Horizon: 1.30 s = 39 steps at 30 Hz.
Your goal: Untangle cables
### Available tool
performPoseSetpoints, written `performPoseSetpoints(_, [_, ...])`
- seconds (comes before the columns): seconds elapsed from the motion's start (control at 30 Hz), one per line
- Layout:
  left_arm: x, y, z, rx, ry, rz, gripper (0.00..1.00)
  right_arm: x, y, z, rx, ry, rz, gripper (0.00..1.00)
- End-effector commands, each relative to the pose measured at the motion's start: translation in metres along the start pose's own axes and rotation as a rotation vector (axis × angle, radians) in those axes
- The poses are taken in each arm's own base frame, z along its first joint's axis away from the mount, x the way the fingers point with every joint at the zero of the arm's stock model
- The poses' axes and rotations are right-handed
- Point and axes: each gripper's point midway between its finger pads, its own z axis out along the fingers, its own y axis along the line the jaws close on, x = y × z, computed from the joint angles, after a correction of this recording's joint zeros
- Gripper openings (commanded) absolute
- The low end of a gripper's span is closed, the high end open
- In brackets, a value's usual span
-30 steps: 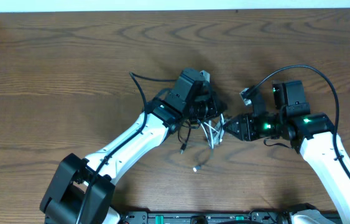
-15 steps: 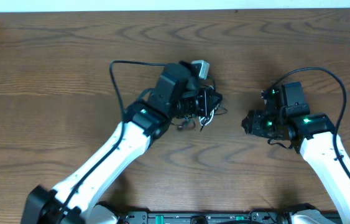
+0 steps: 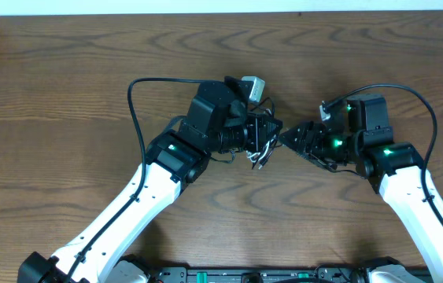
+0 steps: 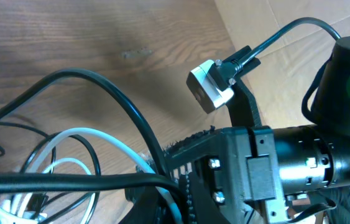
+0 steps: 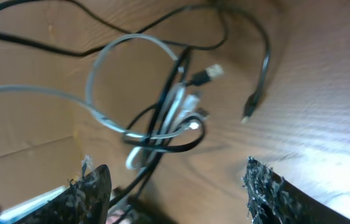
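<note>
The cables are a bunched black and white tangle hanging between the two grippers above the table. My left gripper is shut on the tangle. In the left wrist view the white cord and a black cord run into its jaws. My right gripper is open and points left at the tangle, a little apart from it. In the right wrist view the white cord loops through the black cord and its plug ends dangle, beyond my open fingers.
The brown wooden table lies under everything. The left arm's thick black cable arcs out to the left. The right arm's thick cable loops over its wrist. A small grey camera block sits on top of the left wrist.
The tangle has been lifted off the table and the cord ends trail less far toward the front now. My right gripper drew back to the right, then came back close to the tangle, open.
</note>
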Motion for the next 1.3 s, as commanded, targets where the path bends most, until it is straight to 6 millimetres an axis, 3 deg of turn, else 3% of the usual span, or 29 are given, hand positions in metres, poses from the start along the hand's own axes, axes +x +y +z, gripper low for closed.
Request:
performPoseSetpoints(0.0, [0.000,-0.005,-0.004,0.019,-0.001,0.024,0.07,0.009,0.010,0.001,-0.056,0.060,0.055,0.66])
performPoseSetpoints(0.3, [0.000,-0.008,-0.004,0.025,-0.002,0.028,0.07,0.005,0.002,0.001,-0.016,0.031,0.098,0.63])
performPoseSetpoints(0.73, [0.008,-0.040,-0.004,0.084,-0.009,0.092,0.08,0.011,-0.004,0.023,0.081,0.011,0.122,0.55])
performPoseSetpoints(0.77, [0.009,-0.042,-0.005,0.088,-0.009,0.095,0.07,0.009,-0.009,0.025,0.108,-0.009,0.120,0.51])
performPoseSetpoints(0.87, [0.009,-0.044,-0.009,0.087,-0.014,0.115,0.08,0.001,-0.025,0.026,0.186,-0.061,0.122,0.11])
performPoseSetpoints(0.93, [0.007,-0.032,-0.013,0.029,-0.025,0.127,0.07,-0.004,-0.038,0.025,0.244,-0.087,0.117,0.04])
performPoseSetpoints(1.03, [0.007,0.010,-0.028,-0.162,-0.034,0.093,0.07,-0.010,-0.063,0.014,0.357,-0.129,0.114,0.01])
performPoseSetpoints(1.1, [0.010,0.040,-0.043,-0.278,-0.024,0.037,0.07,-0.016,-0.086,0.001,0.458,-0.165,0.107,0.01])
performPoseSetpoints(1.27, [0.010,0.084,-0.084,-0.411,-0.029,-0.101,0.07,-0.030,-0.138,-0.040,0.704,-0.266,0.161,0.01])
